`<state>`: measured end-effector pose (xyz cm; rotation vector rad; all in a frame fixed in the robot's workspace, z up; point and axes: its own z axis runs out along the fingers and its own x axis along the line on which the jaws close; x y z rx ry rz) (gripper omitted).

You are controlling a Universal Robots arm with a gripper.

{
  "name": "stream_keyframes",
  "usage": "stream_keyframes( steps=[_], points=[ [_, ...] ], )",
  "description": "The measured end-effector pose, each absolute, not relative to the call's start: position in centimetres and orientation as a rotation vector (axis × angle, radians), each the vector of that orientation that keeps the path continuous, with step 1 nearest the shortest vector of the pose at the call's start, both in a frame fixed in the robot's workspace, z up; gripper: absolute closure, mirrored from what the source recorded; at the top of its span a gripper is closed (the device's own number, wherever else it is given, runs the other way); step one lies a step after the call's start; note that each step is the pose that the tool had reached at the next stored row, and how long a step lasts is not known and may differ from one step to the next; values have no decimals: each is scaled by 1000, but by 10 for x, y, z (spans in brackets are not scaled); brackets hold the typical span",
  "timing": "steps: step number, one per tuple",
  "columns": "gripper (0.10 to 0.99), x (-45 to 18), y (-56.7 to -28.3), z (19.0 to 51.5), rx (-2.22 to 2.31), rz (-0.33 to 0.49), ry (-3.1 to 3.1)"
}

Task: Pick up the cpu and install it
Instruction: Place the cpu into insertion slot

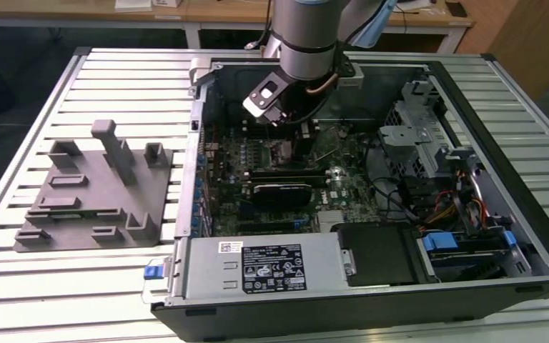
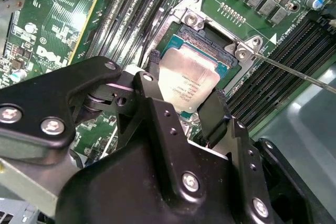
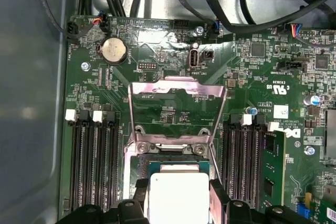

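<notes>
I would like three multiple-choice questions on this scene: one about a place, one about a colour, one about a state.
1. Where is the cpu?
A. In a person's hand.
B. At the socket, in the pincer.
C. In a drawer.

2. What colour is the board?
A. Red.
B. White.
C. Green.

3. How is the socket's metal cover?
A. Folded open.
B. Shut over the cpu.
C. Taken off.

Key:
1 B: both wrist views show the pincer gripping the cpu at the socket.
2 C: the board is green in every view.
3 A: in the first wrist view the cover lies swung back from the socket.
</notes>
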<state>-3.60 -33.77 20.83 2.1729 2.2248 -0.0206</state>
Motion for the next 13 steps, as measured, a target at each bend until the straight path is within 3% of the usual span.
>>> stream_keyframes(
  steps=[13],
  points=[
    [545,-36,-336,199,2174,-21,2223]
  ],
)
